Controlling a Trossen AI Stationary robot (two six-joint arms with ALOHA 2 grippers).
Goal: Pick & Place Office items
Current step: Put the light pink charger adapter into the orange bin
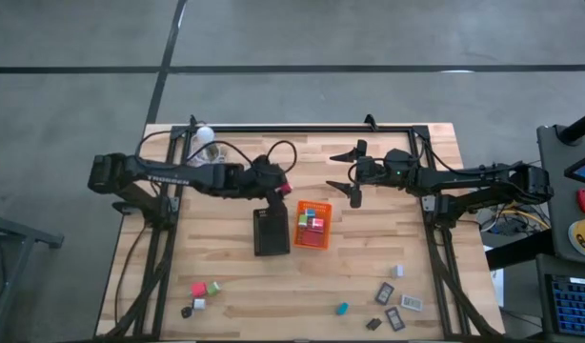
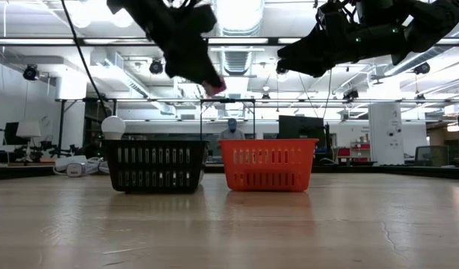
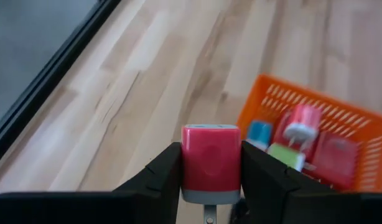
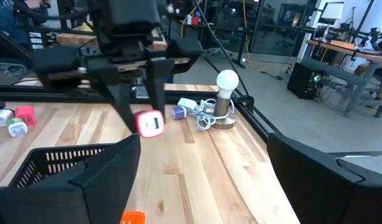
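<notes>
My left gripper [image 1: 279, 191] is shut on a pink block with a pale grey end [image 3: 211, 163]. It holds the block in the air just beyond the far ends of the black tray [image 1: 271, 232] and the orange tray [image 1: 313, 227]. The orange tray holds several coloured blocks [image 3: 300, 134]. More office items lie near the table's front edge: a left cluster [image 1: 202, 291], a teal piece [image 1: 342, 308], and grey-black pieces [image 1: 393, 307]. My right gripper [image 1: 346, 174] hangs open and level above the table, right of the trays, with nothing between its fingers. My left gripper pinches the pink block by two opposite sides [image 3: 186, 168] between its two fingers [image 3: 163, 174]. The fingers come slanting down from the table's left. The block is lifted clear of the table, and its pale grey end [image 4: 155, 123] shows in the right wrist view.
A white ball on a stand with a coiled grey cable [image 4: 222, 93] sits at the table's far left. A black frame rail [image 1: 302, 128] runs along the far edge. Bare wood lies between the trays and the items at the near edge.
</notes>
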